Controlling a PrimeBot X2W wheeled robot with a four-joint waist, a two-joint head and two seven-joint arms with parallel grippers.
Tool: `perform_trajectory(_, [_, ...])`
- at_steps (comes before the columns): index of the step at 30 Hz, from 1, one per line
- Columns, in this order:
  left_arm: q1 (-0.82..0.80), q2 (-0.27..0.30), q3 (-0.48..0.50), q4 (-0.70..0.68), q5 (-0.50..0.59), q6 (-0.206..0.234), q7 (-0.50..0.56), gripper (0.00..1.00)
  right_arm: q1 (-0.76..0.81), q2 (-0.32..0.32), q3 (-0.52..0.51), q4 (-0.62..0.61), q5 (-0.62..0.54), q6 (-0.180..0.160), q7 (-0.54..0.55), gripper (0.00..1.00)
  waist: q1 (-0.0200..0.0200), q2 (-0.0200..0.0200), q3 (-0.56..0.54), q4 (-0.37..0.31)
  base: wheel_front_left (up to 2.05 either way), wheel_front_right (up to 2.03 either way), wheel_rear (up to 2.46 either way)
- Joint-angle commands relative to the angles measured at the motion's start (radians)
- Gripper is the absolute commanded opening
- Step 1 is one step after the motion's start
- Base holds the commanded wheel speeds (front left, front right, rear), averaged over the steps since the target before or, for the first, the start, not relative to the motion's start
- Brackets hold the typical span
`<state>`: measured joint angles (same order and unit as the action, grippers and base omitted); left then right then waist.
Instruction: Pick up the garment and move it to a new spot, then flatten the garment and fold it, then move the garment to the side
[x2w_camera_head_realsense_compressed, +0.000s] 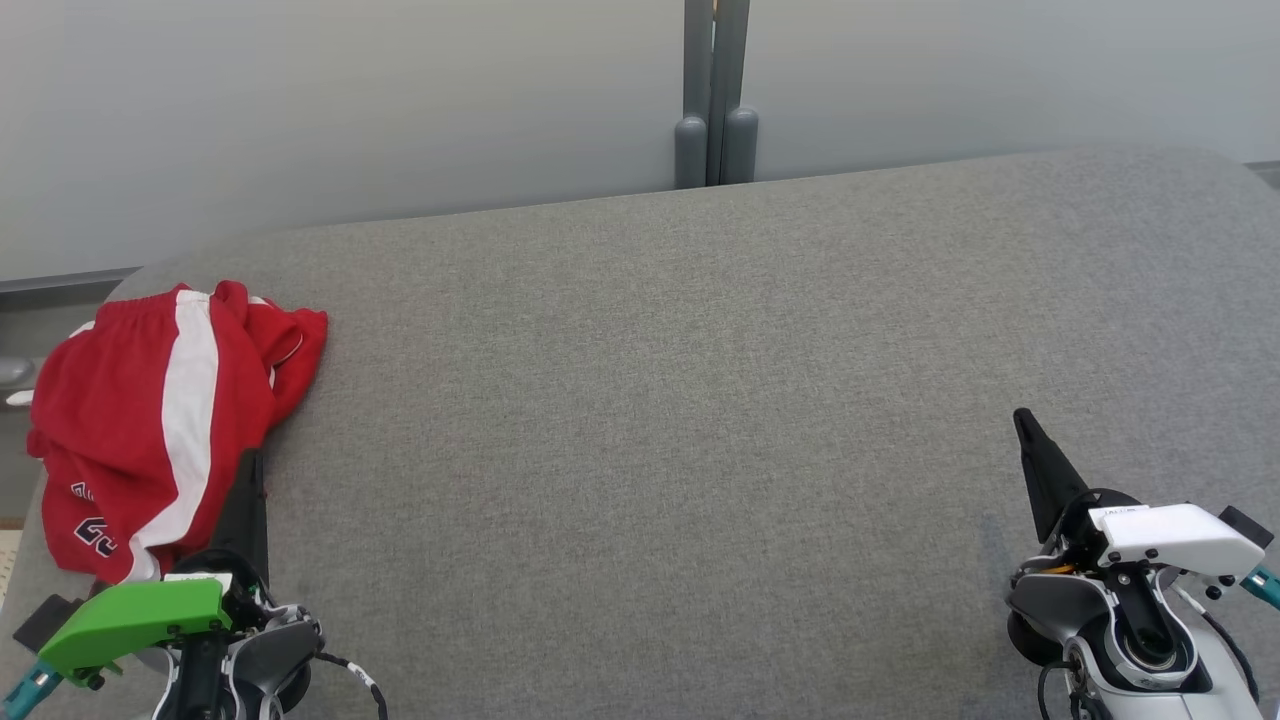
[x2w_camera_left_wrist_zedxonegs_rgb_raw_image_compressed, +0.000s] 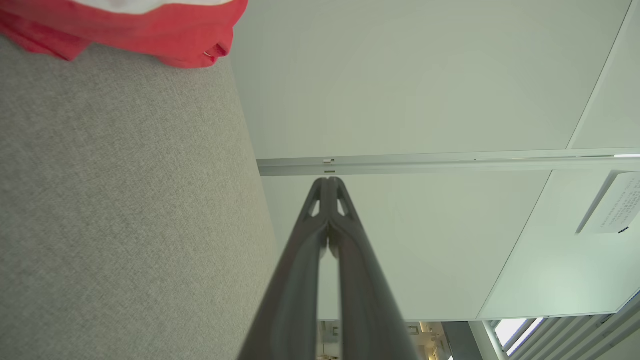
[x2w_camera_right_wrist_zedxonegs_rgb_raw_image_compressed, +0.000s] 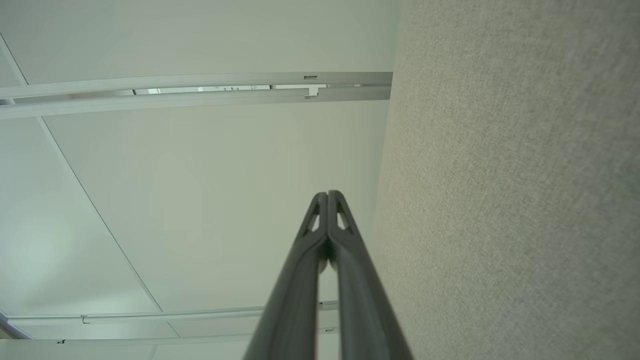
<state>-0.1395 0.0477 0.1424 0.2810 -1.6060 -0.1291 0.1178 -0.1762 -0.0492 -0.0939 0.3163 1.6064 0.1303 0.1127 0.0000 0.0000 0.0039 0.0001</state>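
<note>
The garment (x2w_camera_head_realsense_compressed: 160, 420) is a crumpled pair of red shorts with a white side stripe and dark lettering, lying at the far left end of the grey padded surface (x2w_camera_head_realsense_compressed: 680, 420). Its red hem (x2w_camera_left_wrist_zedxonegs_rgb_raw_image_compressed: 150, 30) shows at the top left of the left wrist view. My left gripper (x2w_camera_head_realsense_compressed: 250, 462) is shut and empty, its dark fingers lying right beside the garment's right edge. My right gripper (x2w_camera_head_realsense_compressed: 1022, 418) is shut and empty too, low at the right over bare fabric. In the wrist views both pairs of fingertips meet (x2w_camera_left_wrist_zedxonegs_rgb_raw_image_compressed: 330, 182) (x2w_camera_right_wrist_zedxonegs_rgb_raw_image_compressed: 327, 195).
A pale wall (x2w_camera_head_realsense_compressed: 350, 100) stands behind the surface, with a grey post (x2w_camera_head_realsense_compressed: 715, 95) at its middle. The surface's left end curves away beside the garment, and a floor strip (x2w_camera_head_realsense_compressed: 20, 330) shows there.
</note>
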Motion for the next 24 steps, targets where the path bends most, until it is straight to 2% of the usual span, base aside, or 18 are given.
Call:
perform_trajectory(1, [-0.015,0.008,0.003,-0.003,0.006,-0.006,0.003,0.00,-0.011,-0.002,-0.002,-0.005,0.004,0.001,-0.001,0.00,0.0000,0.0000,0.000,0.000,0.00,0.00,0.00])
perform_trajectory(24, [-0.015,0.008,0.003,-0.003,0.006,-0.006,0.003,0.00,-0.011,-0.002,-0.002,-0.005,0.004,0.001,-0.001,0.00,0.0000,0.0000,0.000,0.000,0.00,0.00,0.00])
